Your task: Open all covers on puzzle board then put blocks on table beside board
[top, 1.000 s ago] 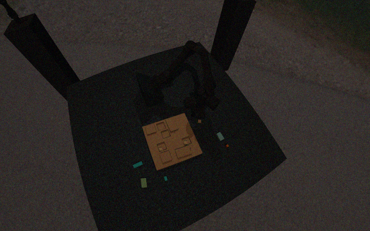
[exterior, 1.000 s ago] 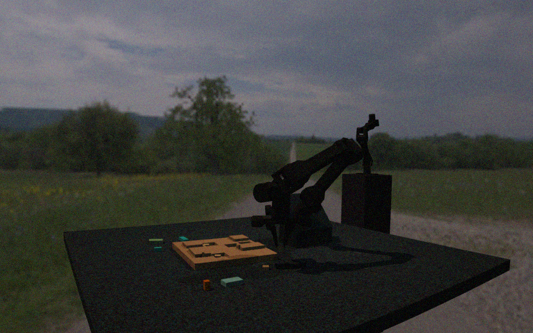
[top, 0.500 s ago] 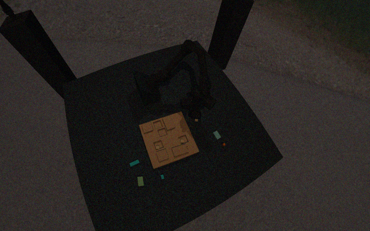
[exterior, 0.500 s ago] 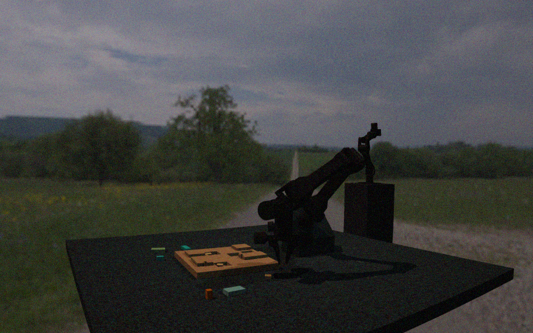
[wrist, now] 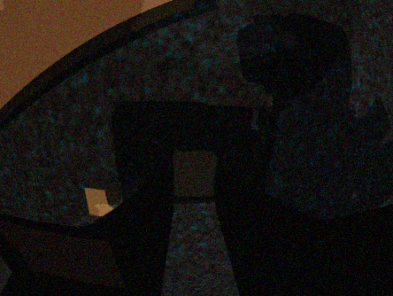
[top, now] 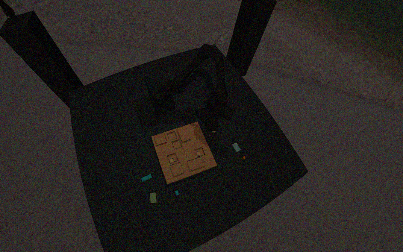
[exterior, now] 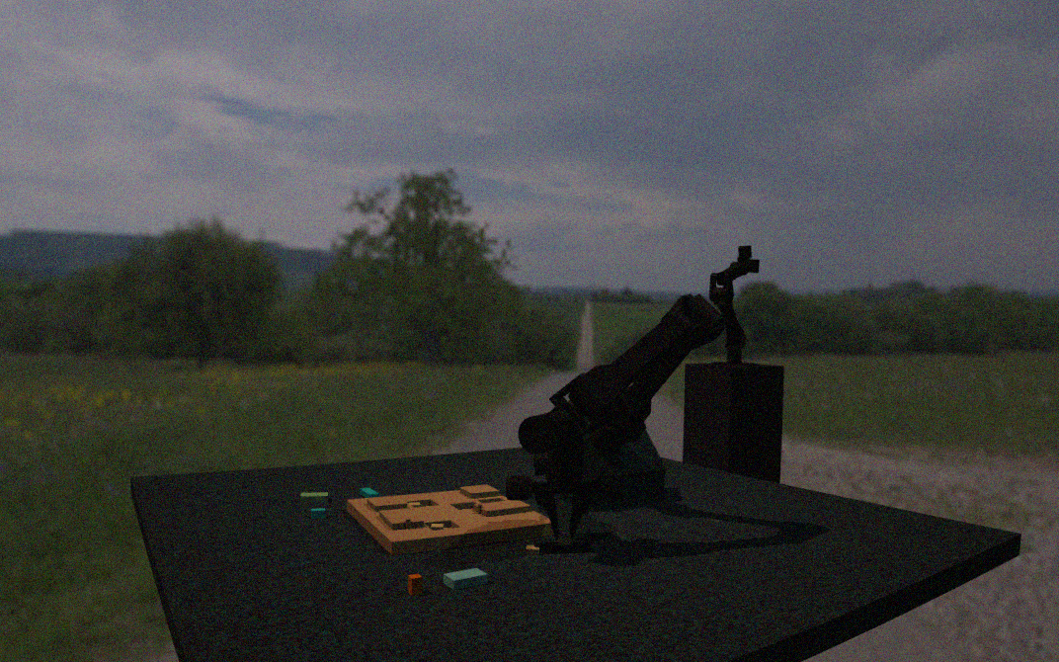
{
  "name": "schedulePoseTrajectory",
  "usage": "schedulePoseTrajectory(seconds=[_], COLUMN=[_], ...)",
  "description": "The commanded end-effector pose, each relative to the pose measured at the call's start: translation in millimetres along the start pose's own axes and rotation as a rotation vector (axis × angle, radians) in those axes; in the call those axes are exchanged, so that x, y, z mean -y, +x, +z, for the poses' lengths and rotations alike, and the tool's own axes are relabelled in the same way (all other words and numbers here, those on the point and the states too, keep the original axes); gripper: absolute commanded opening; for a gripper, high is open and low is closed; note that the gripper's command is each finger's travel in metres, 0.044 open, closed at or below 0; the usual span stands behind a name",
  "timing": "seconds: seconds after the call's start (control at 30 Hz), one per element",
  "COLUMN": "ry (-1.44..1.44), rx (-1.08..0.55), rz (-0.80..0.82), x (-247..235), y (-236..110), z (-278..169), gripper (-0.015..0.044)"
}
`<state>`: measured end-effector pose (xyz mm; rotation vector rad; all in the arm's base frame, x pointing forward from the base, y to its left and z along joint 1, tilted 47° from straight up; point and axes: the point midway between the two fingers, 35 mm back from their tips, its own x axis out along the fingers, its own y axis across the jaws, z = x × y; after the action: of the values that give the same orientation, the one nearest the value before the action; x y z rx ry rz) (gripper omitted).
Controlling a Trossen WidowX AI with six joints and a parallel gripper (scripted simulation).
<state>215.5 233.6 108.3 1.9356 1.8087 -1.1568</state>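
Observation:
The tan puzzle board [top: 187, 147] [exterior: 460, 538] [wrist: 59, 22] lies in the middle of the dark table [top: 112, 133] [exterior: 702, 593]. Its covers look slid or swung aside. Two wells show small pale pieces, one [top: 172, 159] at the front left and one [top: 198, 153] on the right. My gripper [top: 211, 124] [exterior: 563, 535] [wrist: 193, 175] is low over the table just off the board's back right corner. It is shut on a small dull block [wrist: 195, 174]. A small tan block [top: 213, 131] [exterior: 532, 547] [wrist: 96, 200] lies on the table right beside the fingers.
Loose blocks lie on the table around the board: a light teal one [top: 236, 147] [exterior: 465, 577] and an orange one [top: 244, 157] [exterior: 414, 583] on the right, a teal one [top: 146, 177], a green one [top: 153, 197] and a small teal one [top: 176, 192] in front. Two dark posts [top: 252, 32] [top: 35, 50] stand behind the table.

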Motion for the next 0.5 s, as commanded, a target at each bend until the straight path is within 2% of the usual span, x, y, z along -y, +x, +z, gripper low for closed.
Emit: schedulePoseTrajectory(seconds=[0.0, 0.17, 0.47], ry=[0.005, 0.005, 0.001], rx=[0.0, -0.003, -0.003], rz=[0.002, 0.0, -0.002], x=[0.4, 2.1, 2.3], y=[5.1, 11.8, 9.1], z=[0.9, 1.0, 0.3], gripper=[0.008, 0.008, 0.0316])
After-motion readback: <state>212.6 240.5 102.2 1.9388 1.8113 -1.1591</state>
